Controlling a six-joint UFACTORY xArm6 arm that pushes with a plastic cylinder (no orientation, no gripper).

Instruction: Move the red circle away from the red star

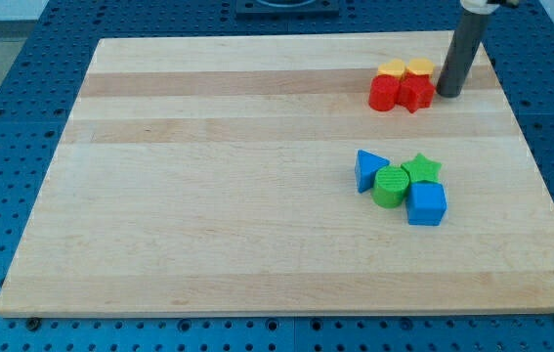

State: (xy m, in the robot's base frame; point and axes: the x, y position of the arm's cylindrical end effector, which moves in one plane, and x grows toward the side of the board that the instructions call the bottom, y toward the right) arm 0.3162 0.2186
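The red circle point(384, 93) sits near the view's top right, touching the red star point(416, 93) on its right. Two yellow blocks point(405, 69) lie just above them, touching them. My tip point(448, 94) stands just to the right of the red star, close to it; I cannot tell if it touches. The rod rises from there toward the view's top.
A second cluster lies at the view's right middle: a blue triangle point(368, 168), a green circle point(391, 186), a green star point(421, 168) and a blue cube point(427, 204). The wooden board point(208, 196) rests on a blue perforated table.
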